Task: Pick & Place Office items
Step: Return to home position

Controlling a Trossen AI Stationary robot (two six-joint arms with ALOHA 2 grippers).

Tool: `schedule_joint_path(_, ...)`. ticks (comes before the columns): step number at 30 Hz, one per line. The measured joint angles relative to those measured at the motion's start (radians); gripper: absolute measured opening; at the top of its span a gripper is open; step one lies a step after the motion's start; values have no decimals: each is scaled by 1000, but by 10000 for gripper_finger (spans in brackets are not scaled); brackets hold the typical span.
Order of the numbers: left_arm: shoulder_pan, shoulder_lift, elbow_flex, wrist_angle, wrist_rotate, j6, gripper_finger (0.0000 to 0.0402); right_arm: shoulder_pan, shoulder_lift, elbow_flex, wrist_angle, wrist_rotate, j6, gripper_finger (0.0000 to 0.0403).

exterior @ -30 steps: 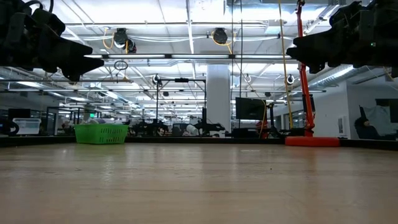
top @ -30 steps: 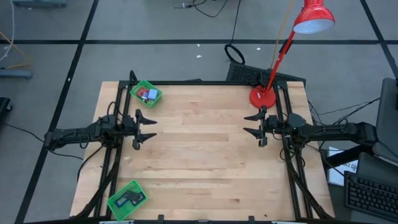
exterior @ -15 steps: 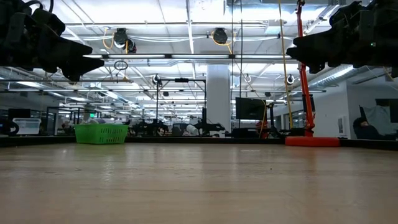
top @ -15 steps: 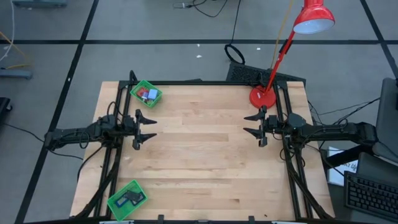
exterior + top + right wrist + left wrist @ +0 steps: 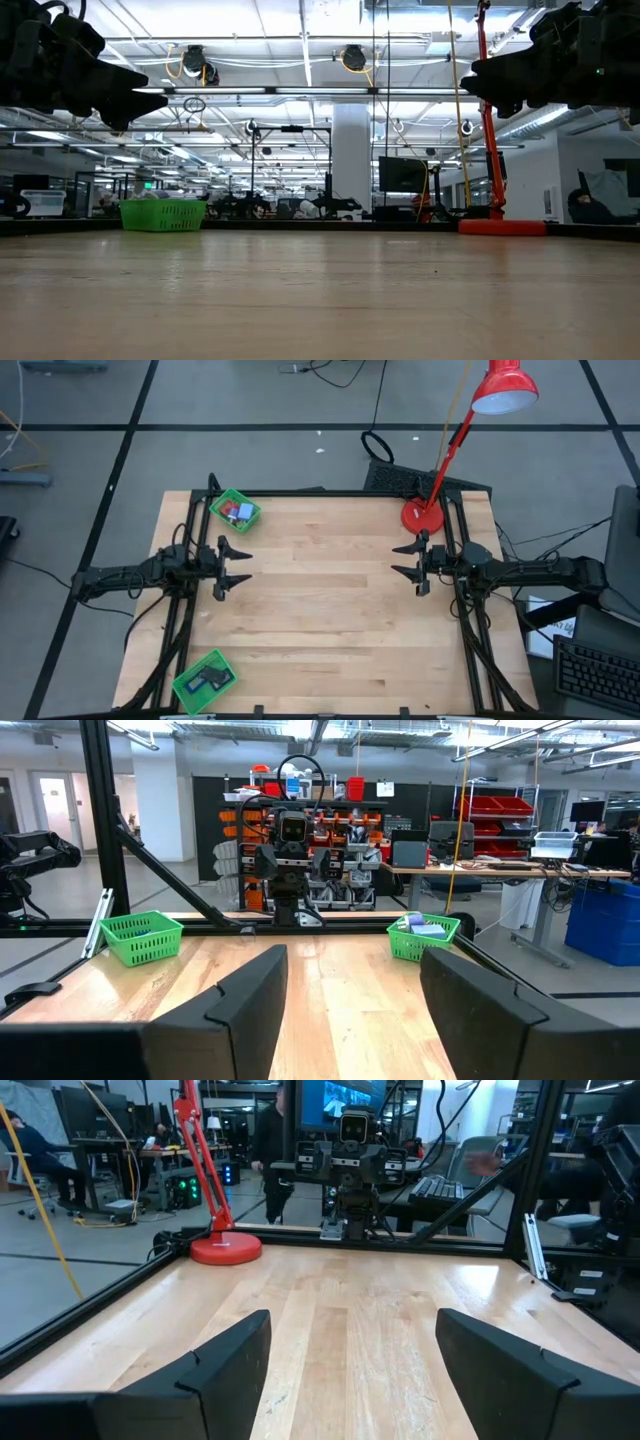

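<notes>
Two dark arms hang level over the wooden worktop, facing one another across its middle. The left gripper hovers just inside the worktop's left edge, its fingers spread well apart. The right gripper hovers just inside the right edge, its fingers parted to much the same width. The low view shows both grippers raised well above the wood, one in each upper corner of the picture.

The office items lie in two green baskets on the left arm's side, well apart from either gripper. Red and light-blue pieces sit in the top green basket, which stands at the left corner at the lamp's end of the worktop. Black pieces lie in the bottom green basket, at the opposite left corner. The smaller pieces cannot be told apart from above.

A red desk lamp stands at the right corner, its round base just beside the right arm. Its stem leans away and carries the shade out past the worktop's edge. In the left wrist view, a person in dark clothes stands in the room behind the right arm.
</notes>
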Motion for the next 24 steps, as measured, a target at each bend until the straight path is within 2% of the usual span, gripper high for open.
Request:
schedule_joint_path(14,0,0,0,0,0,0,258,0,0,0,0,0,0,221)
schedule_joint_path(24,0,0,0,0,0,0,275,0,0,-1,0,0,0,217)
